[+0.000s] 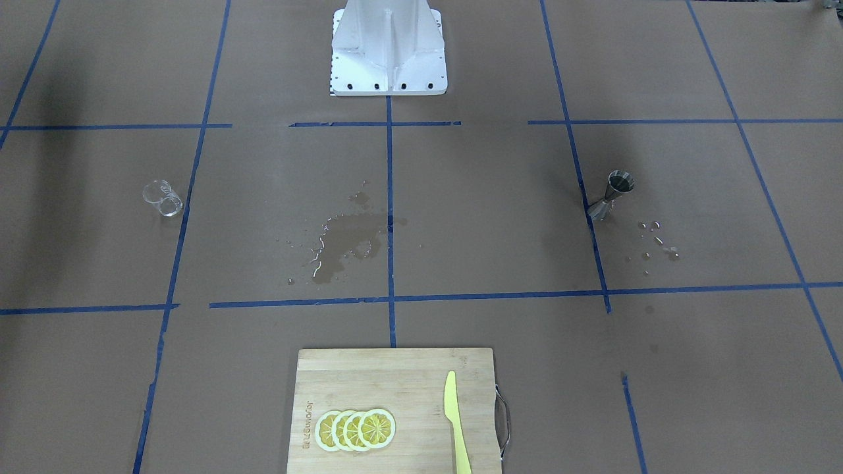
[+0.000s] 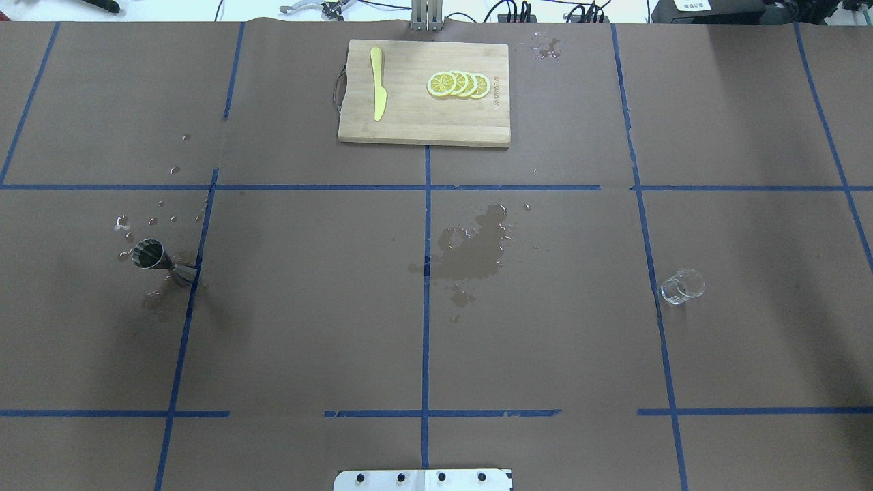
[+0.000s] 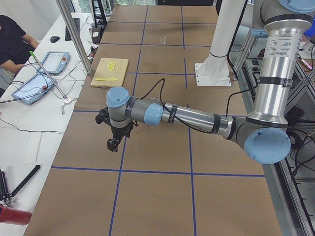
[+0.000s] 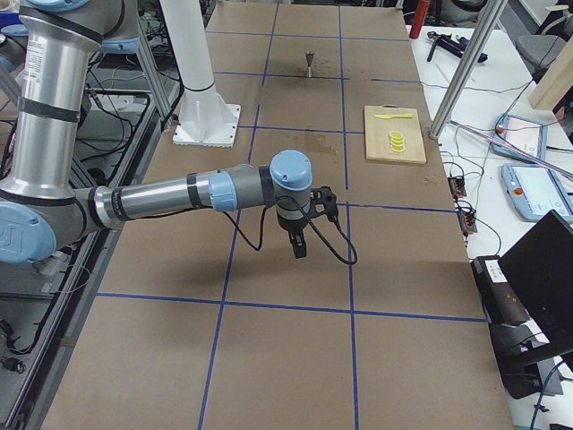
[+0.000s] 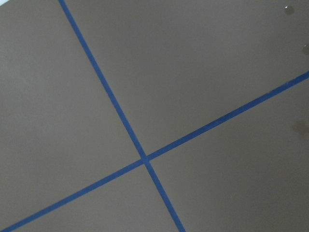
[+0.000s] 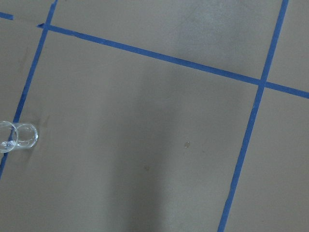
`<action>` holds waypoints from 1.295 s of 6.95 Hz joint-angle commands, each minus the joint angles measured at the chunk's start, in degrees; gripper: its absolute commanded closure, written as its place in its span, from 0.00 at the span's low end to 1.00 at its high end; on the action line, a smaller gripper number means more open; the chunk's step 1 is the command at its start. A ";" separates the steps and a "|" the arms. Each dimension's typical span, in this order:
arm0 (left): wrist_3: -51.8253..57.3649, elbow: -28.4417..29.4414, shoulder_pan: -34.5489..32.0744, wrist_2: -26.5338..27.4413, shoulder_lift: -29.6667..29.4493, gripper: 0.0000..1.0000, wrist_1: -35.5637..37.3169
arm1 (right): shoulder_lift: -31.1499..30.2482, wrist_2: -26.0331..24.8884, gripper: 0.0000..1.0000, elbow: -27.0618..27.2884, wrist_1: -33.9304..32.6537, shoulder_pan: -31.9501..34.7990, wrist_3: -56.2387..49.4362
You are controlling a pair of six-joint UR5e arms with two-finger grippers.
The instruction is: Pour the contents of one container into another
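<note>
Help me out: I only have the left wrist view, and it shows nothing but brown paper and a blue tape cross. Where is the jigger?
Observer: The jigger stands upright on the robot's left half, beside a blue tape line.
Operator: And the glass cup?
Observer: The glass cup sits on the right half, far from the jigger.
Operator: Anything between them?
Observer: A wet puddle lies roughly midway between them.
</note>
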 commanded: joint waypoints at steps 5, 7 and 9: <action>0.06 2.56 -1.63 -4.64 3.59 0.00 -0.02 | 7.05 0.32 0.00 -17.08 -0.16 6.26 0.79; -2.03 2.38 -3.03 -5.88 4.65 0.00 0.07 | 9.45 1.90 0.00 -21.07 0.02 6.36 1.05; -12.19 1.68 -4.09 -5.71 4.48 0.00 -1.50 | 9.45 1.90 0.00 -20.99 0.11 6.53 1.05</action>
